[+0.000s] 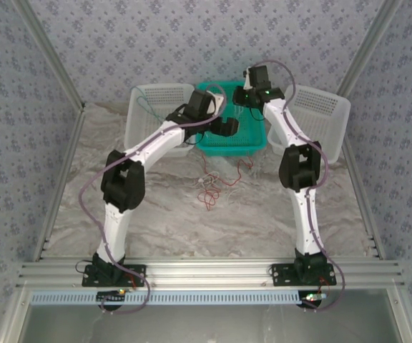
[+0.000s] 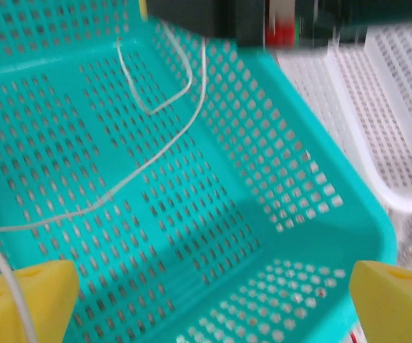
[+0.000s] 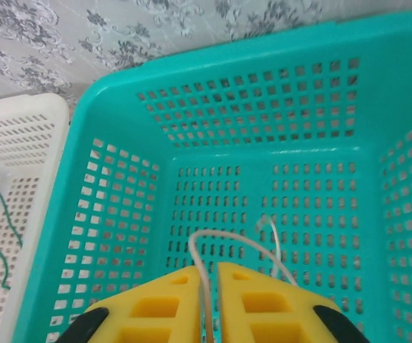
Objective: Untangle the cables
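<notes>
Two fingers (image 3: 163, 307) of the right gripper (image 3: 209, 286) sat almost together with the white cable (image 2: 143, 166) between them. I cannot tell if they pinched it. The cable lay in the teal basket (image 3: 120, 93). The left gripper (image 2: 209, 300) gaped wide above it. Red cables (image 1: 209, 187) lay on the table (image 1: 263, 221).

Teal basket (image 3: 120, 93), cream cable (image 3: 224, 232)

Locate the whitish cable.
In the right wrist view, the whitish cable lies on the teal basket's floor, and it passes between the right end effector's yellow fingers.
</notes>
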